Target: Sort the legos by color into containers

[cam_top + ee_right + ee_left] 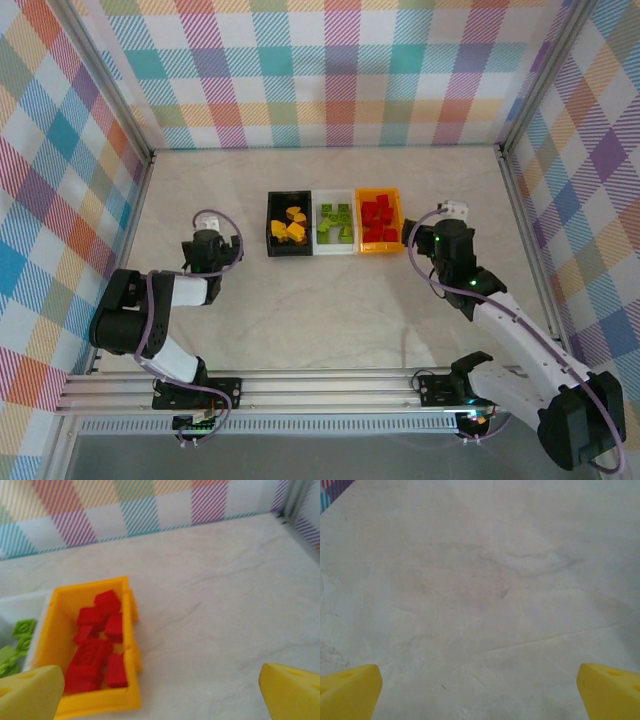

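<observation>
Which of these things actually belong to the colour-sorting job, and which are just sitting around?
Part of the job:
black plastic bin holding yellow-orange studded bricks; white plastic bin holding lime green bricks; orange plastic bin holding red bricks.

Just there:
pale marbled table top; plaid-patterned walls; metal rail along the near edge.

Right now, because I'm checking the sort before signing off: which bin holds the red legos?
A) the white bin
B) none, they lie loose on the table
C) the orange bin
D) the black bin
C: the red legos sit inside the orange bin, at the right end of the row.
</observation>
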You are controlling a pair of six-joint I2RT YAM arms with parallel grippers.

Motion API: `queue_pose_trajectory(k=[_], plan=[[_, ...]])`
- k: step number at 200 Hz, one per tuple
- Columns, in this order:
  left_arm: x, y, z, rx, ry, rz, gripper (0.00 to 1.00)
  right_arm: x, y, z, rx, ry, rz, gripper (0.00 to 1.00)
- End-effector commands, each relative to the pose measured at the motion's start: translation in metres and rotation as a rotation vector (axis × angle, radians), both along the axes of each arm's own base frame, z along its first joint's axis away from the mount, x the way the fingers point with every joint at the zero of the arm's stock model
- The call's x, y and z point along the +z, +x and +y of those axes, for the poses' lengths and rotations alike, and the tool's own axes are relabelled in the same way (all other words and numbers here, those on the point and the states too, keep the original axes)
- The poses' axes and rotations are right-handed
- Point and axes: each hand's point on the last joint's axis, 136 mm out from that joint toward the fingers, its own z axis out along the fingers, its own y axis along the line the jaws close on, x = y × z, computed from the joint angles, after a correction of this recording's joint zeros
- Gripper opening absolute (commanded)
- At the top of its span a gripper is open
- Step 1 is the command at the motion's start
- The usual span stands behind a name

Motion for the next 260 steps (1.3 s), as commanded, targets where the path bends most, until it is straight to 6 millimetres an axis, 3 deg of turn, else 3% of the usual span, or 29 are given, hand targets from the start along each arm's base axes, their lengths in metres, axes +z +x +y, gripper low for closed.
queue_pose_trajectory(k=[1, 7, 28, 49, 76, 117, 260], plan=[[0.017, 0.003, -0.012, -0.074, -0.059, -0.104, 1.0, 0.022, 0.012, -0.026, -0.062, -0.081, -0.143, 1.0], [0.019, 0.007, -0.001, -0.007, -0.049, -0.12, 1.0, 0.017, 0.014, -0.035, -0.081, -0.091, -0.138, 1.0], [0.018, 0.005, 0.0, 0.005, -0.048, -0.104, 1.0, -0.011, 0.022, -0.055, -0.082, -0.104, -0.114, 1.0], [0.018, 0.005, 0.0, 0.002, -0.049, -0.107, 1.0, -0.047, 0.035, -0.057, -0.008, -0.141, -0.089, 1.0], [0.018, 0.005, -0.001, 0.001, -0.049, -0.106, 1.0, -0.067, 0.049, -0.053, 0.08, -0.049, -0.11, 1.0], [0.018, 0.005, -0.001, 0.001, -0.05, -0.105, 1.0, -0.115, 0.06, -0.054, 0.076, -0.041, -0.062, 1.0], [0.017, 0.005, -0.001, 0.001, -0.05, -0.102, 1.0, -0.116, 0.065, -0.056, 0.067, -0.044, -0.04, 1.0]])
